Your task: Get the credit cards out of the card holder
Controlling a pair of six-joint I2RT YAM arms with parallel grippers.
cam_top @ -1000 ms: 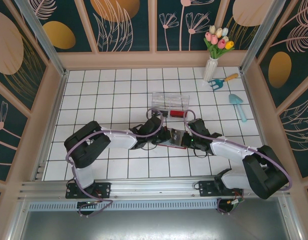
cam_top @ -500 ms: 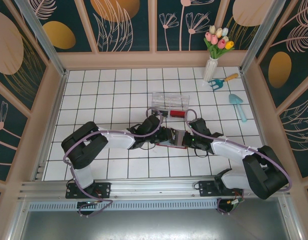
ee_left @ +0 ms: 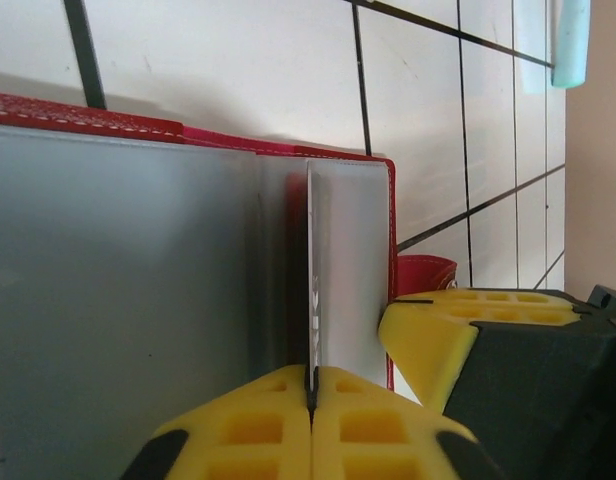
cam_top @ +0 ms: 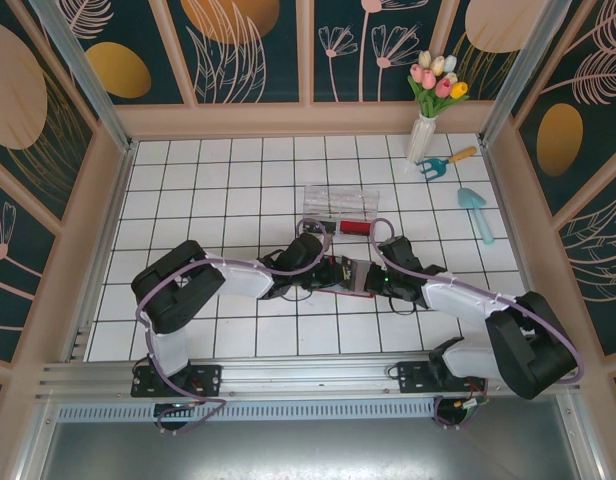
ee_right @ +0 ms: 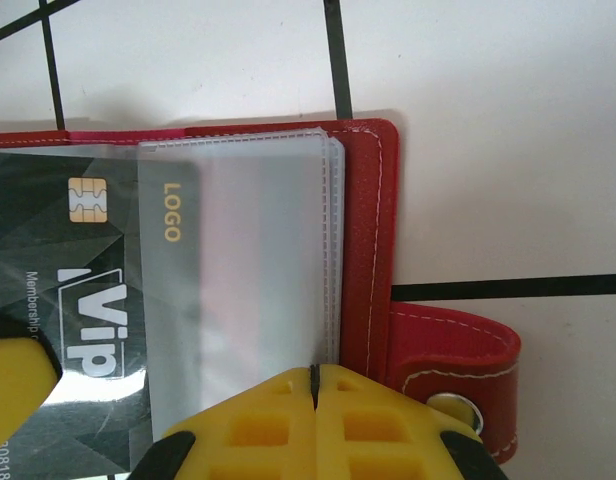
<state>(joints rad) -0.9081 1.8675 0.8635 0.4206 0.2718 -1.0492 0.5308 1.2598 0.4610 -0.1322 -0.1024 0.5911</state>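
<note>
card holder [cam_top: 354,278] open on bench [cam_top: 238,190] | left pincer [ee_left: 311,388] pinching black VIP card [ee_left: 348,270] | right pincer [ee_right: 314,380] pinching clear sleeve [ee_right: 258,250] over black card [ee_right: 98,260]

Card holder [cam_top: 352,276] on the table [cam_top: 188,200] centre, clear box [cam_top: 340,203] just behind it, vase [cam_top: 421,138] at far right

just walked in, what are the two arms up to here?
Both arms are working on the open red card holder mid-table. The left gripper is shut on a black VIP card, seen edge-on. The right gripper pinches the clear sleeves at their edge. The black VIP card lies partly under a sleeve, not yet out.
</note>
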